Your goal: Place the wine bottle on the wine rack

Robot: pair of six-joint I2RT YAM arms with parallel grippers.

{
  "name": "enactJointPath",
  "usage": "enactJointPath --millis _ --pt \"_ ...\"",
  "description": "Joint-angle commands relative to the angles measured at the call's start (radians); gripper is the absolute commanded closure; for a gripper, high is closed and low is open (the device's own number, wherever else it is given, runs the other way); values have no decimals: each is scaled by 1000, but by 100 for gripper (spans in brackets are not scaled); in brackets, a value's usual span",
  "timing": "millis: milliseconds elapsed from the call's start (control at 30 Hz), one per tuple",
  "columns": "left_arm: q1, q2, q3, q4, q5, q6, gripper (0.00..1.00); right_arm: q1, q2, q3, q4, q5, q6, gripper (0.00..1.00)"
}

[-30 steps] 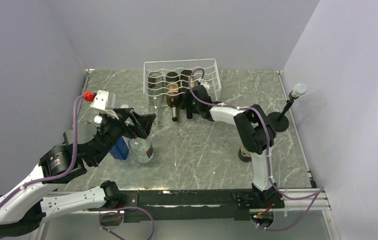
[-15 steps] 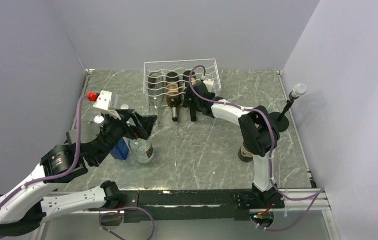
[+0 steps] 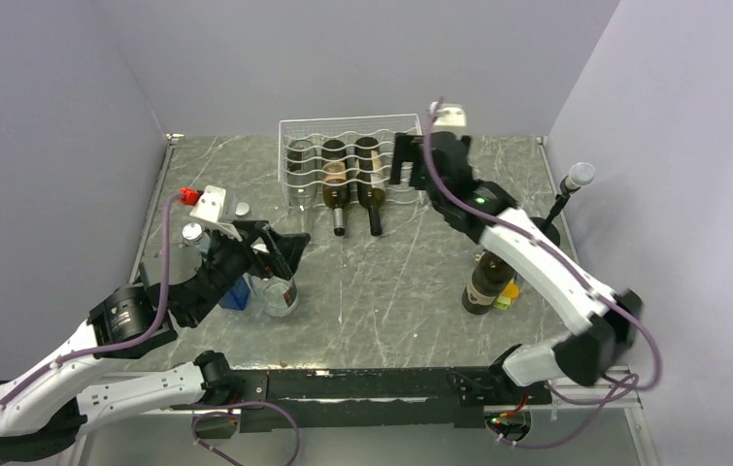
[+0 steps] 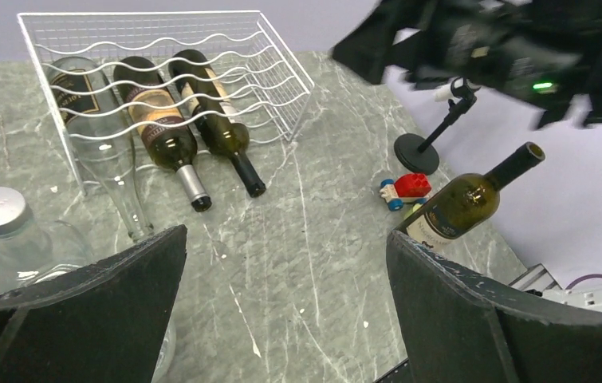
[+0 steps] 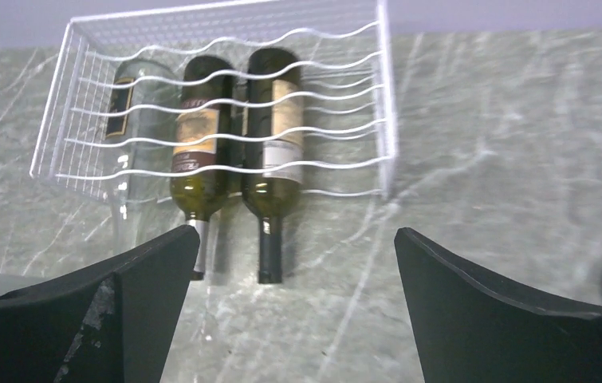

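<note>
The white wire wine rack (image 3: 348,127) cradles three bottles (image 3: 335,181). The right gripper (image 3: 404,161) hovers nearby, wide open and empty. The left gripper (image 4: 285,236) is equally spread and empty. A dark glass wine bottle (image 3: 483,282) stands apart.

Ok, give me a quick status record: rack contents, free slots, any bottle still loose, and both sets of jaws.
rack: wine rack, white wire, at the far side of the table
in rack: clear bottle, middle dark bottle, right dark bottle, lying side by side, necks toward the arms
free slot: the rightmost cradle
loose: wine bottle, standing upright beside the right arm
right jaws: open, empty, hovering by the rack's right end
left jaws: open, empty, near a glass jar
</note>
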Motion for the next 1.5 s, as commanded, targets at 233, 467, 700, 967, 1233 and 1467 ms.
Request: enactJointPath --millis 233,467,700,967,1233,1467 --pt "-3 30 -45 181 126 47 1 -25 -411 -7 -453 403 -114 0" --pt "-4 71 -75 240 130 9 1 -104 -547 -162 -544 366 -35 0" --pt "-3 109 -89 292 178 6 1 -119 -575 -247 -618 271 46 17" --pt "-4 148 -110 309 196 -7 1 -122 -610 -288 -638 213 94 36" --pt "-3 173 -118 318 225 -14 1 -122 -611 -264 -642 169 78 100" --pt "-5 255 -110 351 357 16 1 -121 -609 -49 -629 -109 10 100"
